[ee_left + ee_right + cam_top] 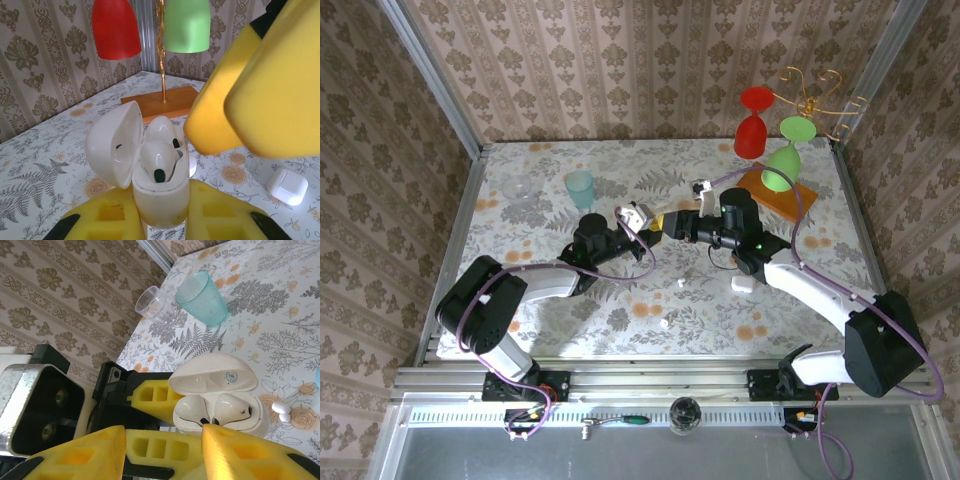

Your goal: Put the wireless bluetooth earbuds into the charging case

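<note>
My left gripper [161, 216] is shut on the base of a white charging case [161, 197], which stands upright with its lid [112, 145] swung open to the left. Two white earbuds [159, 157] sit side by side in its wells. In the right wrist view the same case [225, 415] shows both earbuds [192, 410] seated. My right gripper [162, 432] is open just beside the case, with nothing between its yellow fingers [250, 85]. From above, the left gripper [636, 220] and the right gripper [665, 222] meet at mid-table.
A second, closed white case [742, 284] lies on the table by the right arm. Loose white earbuds [680, 284] lie in front. A teal cup [580, 188] and a clear cup [517, 188] stand back left. Red and green glasses hang on a stand [778, 192] back right.
</note>
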Tool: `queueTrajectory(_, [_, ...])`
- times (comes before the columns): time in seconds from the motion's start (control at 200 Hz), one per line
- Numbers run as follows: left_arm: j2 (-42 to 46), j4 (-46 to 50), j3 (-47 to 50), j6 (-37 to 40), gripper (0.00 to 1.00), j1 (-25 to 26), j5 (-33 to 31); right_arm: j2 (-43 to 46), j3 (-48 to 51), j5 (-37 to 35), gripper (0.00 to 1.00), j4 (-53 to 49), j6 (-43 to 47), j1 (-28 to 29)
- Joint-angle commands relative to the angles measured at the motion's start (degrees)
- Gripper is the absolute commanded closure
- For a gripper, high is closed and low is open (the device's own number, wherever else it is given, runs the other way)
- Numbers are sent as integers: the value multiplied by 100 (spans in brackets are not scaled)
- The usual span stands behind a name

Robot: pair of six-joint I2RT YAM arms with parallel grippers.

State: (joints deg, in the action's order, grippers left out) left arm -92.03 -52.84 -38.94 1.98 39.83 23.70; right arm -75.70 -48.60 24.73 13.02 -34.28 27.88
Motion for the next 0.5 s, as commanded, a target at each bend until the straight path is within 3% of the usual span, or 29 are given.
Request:
queueTrajectory(0.0, [-8, -307, -48, 84, 100, -4, 183, 323, -29, -313, 56, 19, 98, -53])
queueTrajectory(0.145, [5, -618, 240, 716, 100, -90, 349, 568, -288, -1136, 54, -840, 365, -98])
queueTrajectory(0.26, [1, -819, 412, 1354, 100, -90, 498, 267, -930, -1729, 41, -2072, 753, -89])
queueTrajectory(0.38, [-90, -1006, 448, 1665, 100, -90, 684, -156, -1436, -1824, 25, -2699, 900, -84])
queueTrajectory(0.495, [-177, -1167, 453, 1674, 100, -88, 778, -648, -1936, -1729, 20, -3230, 922, -46])
